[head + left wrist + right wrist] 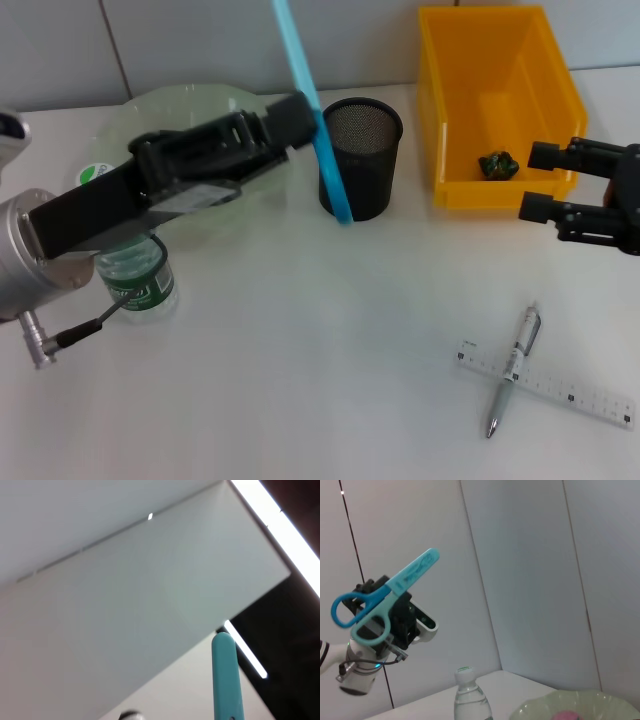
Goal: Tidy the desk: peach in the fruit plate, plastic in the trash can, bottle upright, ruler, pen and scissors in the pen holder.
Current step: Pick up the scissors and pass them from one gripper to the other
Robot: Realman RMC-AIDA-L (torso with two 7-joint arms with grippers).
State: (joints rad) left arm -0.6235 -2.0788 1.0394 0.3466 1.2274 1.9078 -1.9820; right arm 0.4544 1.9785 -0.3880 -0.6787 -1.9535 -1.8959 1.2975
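My left gripper (296, 118) is shut on the blue scissors (305, 85), holding them in the air just left of the black mesh pen holder (362, 160). The right wrist view shows the scissors (385, 597) with handles low and blade tip high. The blade tip (226, 680) also shows in the left wrist view. My right gripper (540, 182) hangs open in front of the yellow trash can (495, 190), where a green plastic scrap (497, 164) lies. The bottle (140, 278) stands upright under my left arm. The peach (567, 715) lies in the fruit plate (560, 707). The pen (513, 368) lies across the ruler (580, 395).
The pale green fruit plate (190, 105) sits at the back left, partly covered by my left arm. Pen and ruler lie at the front right of the white desk. A grey wall runs behind the desk.
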